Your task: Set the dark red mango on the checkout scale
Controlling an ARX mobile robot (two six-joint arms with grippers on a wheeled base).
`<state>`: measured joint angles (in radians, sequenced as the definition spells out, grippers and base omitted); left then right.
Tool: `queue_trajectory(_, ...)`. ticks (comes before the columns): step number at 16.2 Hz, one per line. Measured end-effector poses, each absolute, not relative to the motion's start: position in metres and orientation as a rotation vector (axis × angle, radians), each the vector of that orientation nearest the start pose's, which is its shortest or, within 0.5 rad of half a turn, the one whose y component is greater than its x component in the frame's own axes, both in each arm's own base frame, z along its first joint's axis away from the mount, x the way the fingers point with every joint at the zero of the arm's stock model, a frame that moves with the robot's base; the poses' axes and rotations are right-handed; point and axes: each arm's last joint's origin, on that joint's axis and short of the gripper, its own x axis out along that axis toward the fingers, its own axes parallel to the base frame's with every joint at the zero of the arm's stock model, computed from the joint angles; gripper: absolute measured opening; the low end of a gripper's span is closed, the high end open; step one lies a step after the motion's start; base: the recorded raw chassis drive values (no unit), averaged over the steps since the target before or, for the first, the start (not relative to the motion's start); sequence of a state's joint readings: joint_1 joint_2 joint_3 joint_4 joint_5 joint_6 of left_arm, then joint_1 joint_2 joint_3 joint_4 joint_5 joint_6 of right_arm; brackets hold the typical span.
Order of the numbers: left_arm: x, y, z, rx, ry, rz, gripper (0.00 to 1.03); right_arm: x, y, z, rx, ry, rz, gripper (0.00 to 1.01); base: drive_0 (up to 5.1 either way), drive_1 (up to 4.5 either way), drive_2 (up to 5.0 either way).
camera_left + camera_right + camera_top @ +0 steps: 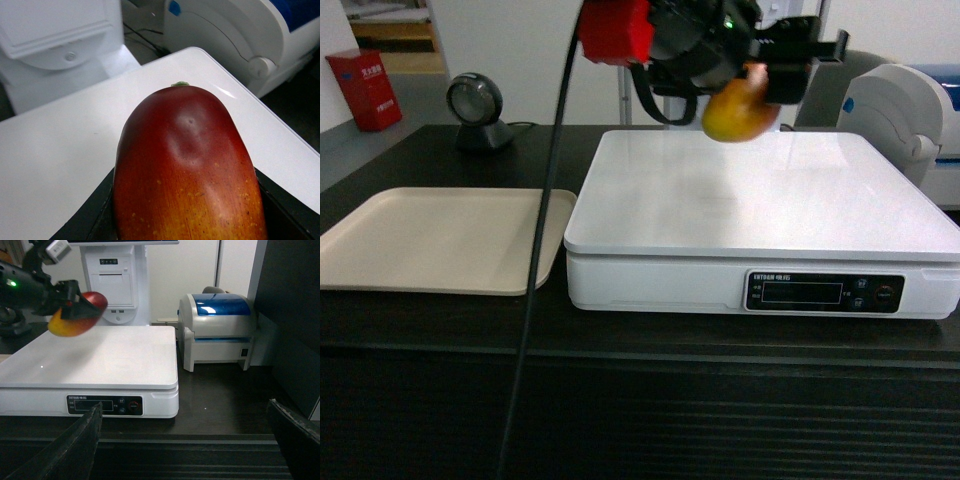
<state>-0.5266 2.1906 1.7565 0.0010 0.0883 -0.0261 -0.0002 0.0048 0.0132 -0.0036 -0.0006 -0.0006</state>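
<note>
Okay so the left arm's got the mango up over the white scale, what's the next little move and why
Probably lower it straight down. The left gripper holds the dark red mango clear above the scale, over the back of its platform, so it should touch down before the jaws open.

White wall (540, 60) behind; grey floor (415, 100) (left side).

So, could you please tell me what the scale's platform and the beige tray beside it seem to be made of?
The scale platform looks like glossy white plastic or coated metal: it gives soft reflections and shows the shadow of the dark red mango held over it. The beige tray looks like matte moulded plastic, with dull, even colour and a rounded raised rim.
</note>
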Motion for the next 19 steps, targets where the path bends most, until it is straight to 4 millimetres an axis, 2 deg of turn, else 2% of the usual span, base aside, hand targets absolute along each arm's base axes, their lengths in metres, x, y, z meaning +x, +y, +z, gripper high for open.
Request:
queue_trajectory(1,0.437,-0.273,0.218,0.085,0.470,-0.620,0.62,0.097,0.000,0.167,-0.001,-0.005,0.000,0.98,0.0,0.00,0.0)
queue_trajectory(3,0.438,-0.289,0.198,0.105,0.525,-0.633,0.62,0.097,0.000,0.167,-0.001,-0.005,0.000,0.98,0.0,0.00,0.0)
queue_trajectory(5,0.443,-0.290,0.185,0.120,0.562,-0.600,0.62,0.097,0.000,0.167,-0.001,-0.005,0.000,0.98,0.0,0.00,0.0)
queue_trajectory(7,0.447,-0.289,0.184,0.112,0.569,-0.584,0.62,0.097,0.000,0.167,-0.001,-0.005,0.000,0.98,0.0,0.00,0.0)
queue_trajectory(8,0.449,-0.287,0.185,0.106,0.566,-0.573,0.67,0.097,0.000,0.167,-0.001,-0.005,0.000,0.98,0.0,0.00,0.0)
queue_trajectory(11,0.450,-0.288,0.187,0.096,0.552,-0.575,1.00,0.097,0.000,0.167,-0.001,-0.005,0.000,0.98,0.0,0.00,0.0)
queue_trajectory(13,0.450,-0.288,0.190,0.089,0.532,-0.576,0.97,0.097,0.000,0.167,-0.001,-0.005,0.000,0.98,0.0,0.00,0.0)
queue_trajectory(15,0.447,-0.282,0.208,0.059,0.461,-0.572,0.98,0.097,0.000,0.167,-0.001,-0.005,0.000,0.98,0.0,0.00,0.0)
queue_trajectory(17,0.438,-0.272,0.252,-0.010,0.319,-0.543,0.98,0.097,0.000,0.167,-0.001,-0.005,0.000,0.98,0.0,0.00,0.0)
queue_trajectory(18,0.426,-0.264,0.282,-0.051,0.226,-0.540,0.98,0.097,0.000,0.167,-0.001,-0.005,0.000,0.98,0.0,0.00,0.0)
queue_trajectory(19,0.414,-0.257,0.303,-0.074,0.144,-0.535,0.98,0.097,0.000,0.167,-0.001,-0.005,0.000,0.98,0.0,0.00,0.0)
